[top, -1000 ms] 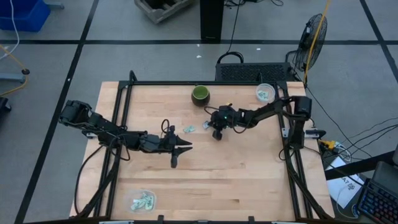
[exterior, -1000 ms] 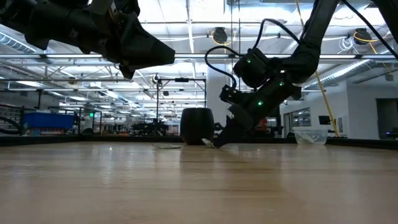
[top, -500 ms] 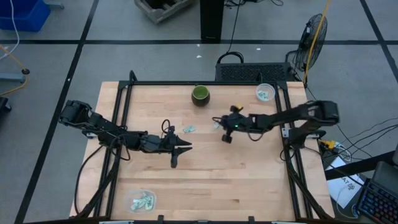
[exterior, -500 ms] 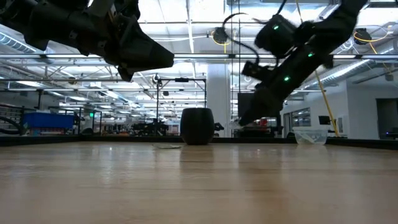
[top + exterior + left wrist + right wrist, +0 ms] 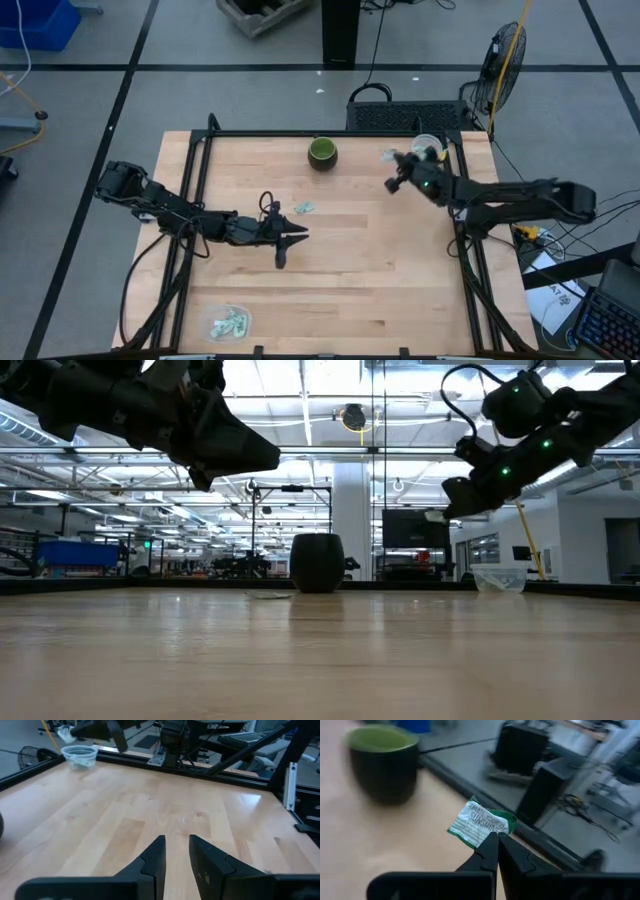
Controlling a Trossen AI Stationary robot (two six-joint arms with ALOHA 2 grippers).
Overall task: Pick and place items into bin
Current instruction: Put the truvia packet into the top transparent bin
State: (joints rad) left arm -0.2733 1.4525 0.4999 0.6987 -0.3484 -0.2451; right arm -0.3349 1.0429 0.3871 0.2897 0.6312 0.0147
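My right gripper [image 5: 393, 165] is shut on one small green-and-white packet [image 5: 479, 825] and hangs in the air near the table's far right, just short of a clear round bin [image 5: 427, 149] that holds packets. The low view shows this gripper [image 5: 452, 508] high above the tabletop. Another packet [image 5: 304, 207] lies flat on the wood at mid-table. My left gripper [image 5: 291, 240] hovers just near of that packet, open by a narrow gap [image 5: 176, 851] and holding nothing. My right gripper pinches the packet between its two fingertips [image 5: 490, 847] at its lower edge [image 5: 486, 836]. The rest of the packet sticks out beyond the tips. It is lifted clear of the table.
A dark green bowl [image 5: 322, 153] stands at the far edge near the middle, to the left of my right gripper. A second clear bin with packets [image 5: 228, 322] sits at the near left corner. Black frame rails [image 5: 465, 200] border the tabletop.
My right gripper has risen from the middle of the table with a packet in its fingers and swung toward the far right, toward the clear bin. That packet has gone from lying on the wood to hanging clear in the air.
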